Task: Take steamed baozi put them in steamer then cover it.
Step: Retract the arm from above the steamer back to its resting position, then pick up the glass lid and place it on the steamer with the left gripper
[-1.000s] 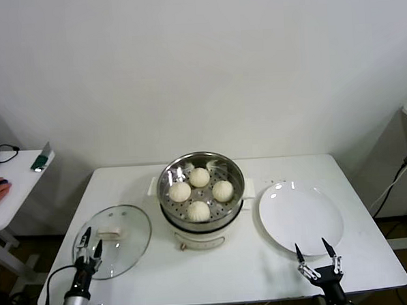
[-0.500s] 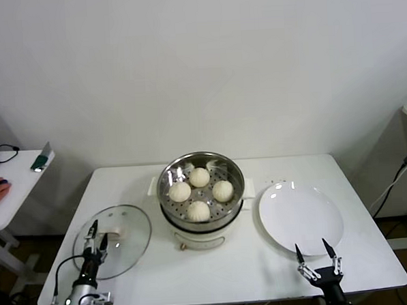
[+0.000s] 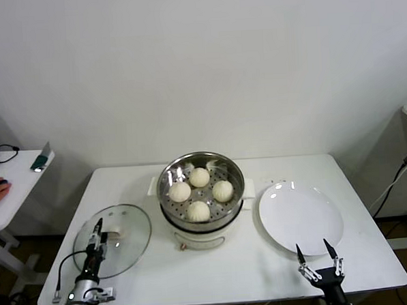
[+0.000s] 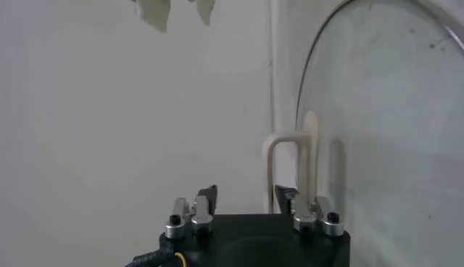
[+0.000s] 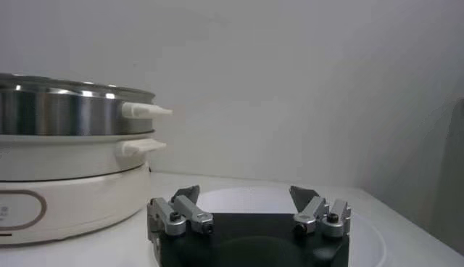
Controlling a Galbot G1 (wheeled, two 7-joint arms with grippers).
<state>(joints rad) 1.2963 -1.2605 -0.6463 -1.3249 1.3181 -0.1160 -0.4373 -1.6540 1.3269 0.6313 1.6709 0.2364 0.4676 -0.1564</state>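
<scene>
All four steamed baozi (image 3: 199,191) are sitting in the steamer (image 3: 201,193). The cover (image 3: 112,240) is lying on the table, its handle between the left gripper (image 3: 97,234)'s part-spread jaws; covering remains. Right gripper (image 3: 318,253) idling, jaws spread.

Head view: looks forward and down from above the near edge of the table (image 3: 217,275), taking in its whole top and the far wall.
Left wrist view: sits low behind the left gripper (image 4: 246,197), very close to the cover (image 4: 384,123), facing across its glass and its handle (image 4: 293,170).
Right wrist view: sits low at table height behind the right gripper (image 5: 246,197), facing forward over the plate (image 5: 362,232) toward the far wall, the steamer on the left seen side-on and near.
Shared, head and left wrist: the cover (image 3: 112,240) at the table's near left.
Shared, head and right wrist: the steamer (image 3: 201,190) at centre and the plate (image 3: 301,217) on the right.
</scene>
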